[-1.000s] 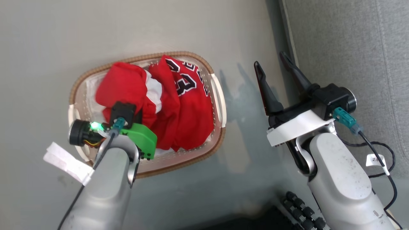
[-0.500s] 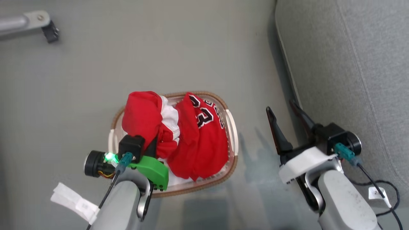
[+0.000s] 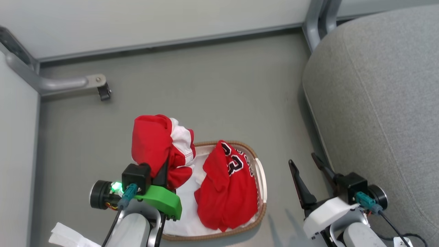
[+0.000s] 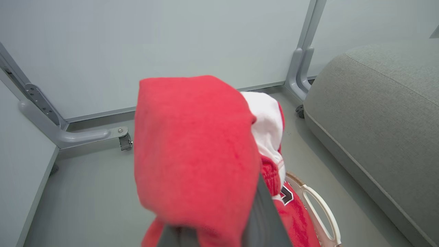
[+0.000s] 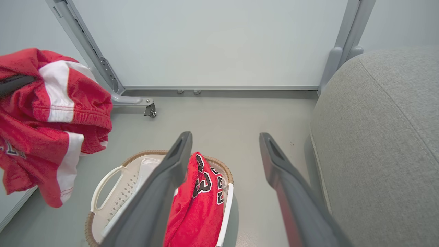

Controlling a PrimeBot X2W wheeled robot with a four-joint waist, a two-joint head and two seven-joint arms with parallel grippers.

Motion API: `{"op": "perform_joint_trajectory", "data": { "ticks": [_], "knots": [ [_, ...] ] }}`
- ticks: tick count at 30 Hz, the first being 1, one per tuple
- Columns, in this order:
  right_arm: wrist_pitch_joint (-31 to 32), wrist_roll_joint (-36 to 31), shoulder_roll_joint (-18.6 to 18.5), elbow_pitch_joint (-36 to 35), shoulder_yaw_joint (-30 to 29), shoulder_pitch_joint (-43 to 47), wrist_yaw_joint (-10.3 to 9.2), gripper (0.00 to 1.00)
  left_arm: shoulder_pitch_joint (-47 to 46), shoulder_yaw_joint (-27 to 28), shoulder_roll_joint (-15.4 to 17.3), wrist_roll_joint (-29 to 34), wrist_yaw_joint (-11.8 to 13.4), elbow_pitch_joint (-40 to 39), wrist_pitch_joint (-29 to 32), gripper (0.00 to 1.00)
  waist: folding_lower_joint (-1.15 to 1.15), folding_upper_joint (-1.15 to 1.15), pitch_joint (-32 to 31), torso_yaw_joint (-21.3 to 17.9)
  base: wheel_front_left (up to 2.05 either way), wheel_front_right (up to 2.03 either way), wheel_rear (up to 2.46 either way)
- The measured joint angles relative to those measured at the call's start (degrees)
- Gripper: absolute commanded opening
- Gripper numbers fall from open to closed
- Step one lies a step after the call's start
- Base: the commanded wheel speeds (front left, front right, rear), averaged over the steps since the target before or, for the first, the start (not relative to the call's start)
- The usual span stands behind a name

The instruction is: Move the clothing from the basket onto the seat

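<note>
- Red garment point(image 3: 151, 140) with white trim hangs bunched from the left claw point(image 3: 165, 171), lifted above the basket's point(image 3: 262, 178) left end and clear of the rim.
- Left claw is closed tight on that garment. Its fingertips are buried in the cloth, and in the left wrist view one grey finger point(image 4: 264, 212) presses against the red folds.
- The jersey point(image 3: 228, 192) lies crumpled in the right half of the basket, with its black, white-edged 23 facing up.
- A white sheet point(image 3: 190, 206) lines the basket floor beside and under the jersey.
- The basket stands on the grey floor point(image 3: 205, 85), between the two arms in the head view.
- Right claw point(image 3: 302, 159) is spread wide and holds nothing. It hovers over the floor between the basket and the seat point(image 3: 377, 103).
- In the right wrist view its left finger point(image 5: 161, 192) crosses in front of the basket and jersey, apart from both.
- The seat fills the right side, with its rounded edge near the right claw. No clothing lies on the part in view.
- A grey metal leg with a caster point(image 3: 99, 91) sits at the far left, well apart from the basket.
</note>
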Motion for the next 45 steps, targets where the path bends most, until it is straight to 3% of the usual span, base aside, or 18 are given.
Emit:
{"op": "perform_joint_trajectory", "data": {
  "ticks": [12, 21, 35, 45],
  "knots": [
    [0.00, -0.07, 0.22, 0.86, 0.65, 4.16, 0.01, 1.00, 0.31, 0.99, -0.01, 1.24, -1.97, -9.16, 0.00, 0.00, 0.00, 0.00, -9.53, 1.79, 0.00, 0.00, 0.00],
    [0.00, 0.77, 0.66, 0.75, 1.26, 5.15, 0.00, 1.00, -1.37, -0.62, -0.01, 0.45, -2.50, -13.15, -0.01, 0.00, 0.00, 0.00, -11.39, 2.84, 0.00, 0.00, 0.00],
    [0.00, 6.76, -0.55, -5.14, 22.72, -7.93, 0.01, 1.00, -1.85, -7.37, -0.03, -3.05, -2.08, -13.28, 0.00, 0.00, 0.00, 0.00, -10.13, 6.08, 0.00, 0.00, 0.00],
    [-0.09, 7.78, -1.16, 1.27, 32.30, -15.60, 0.02, 1.00, -2.83, -12.27, -0.02, -5.92, -1.34, -13.52, 0.00, 0.00, 0.00, 0.00, -9.16, 9.82, 0.00, 0.00, 0.00]
  ]
}}
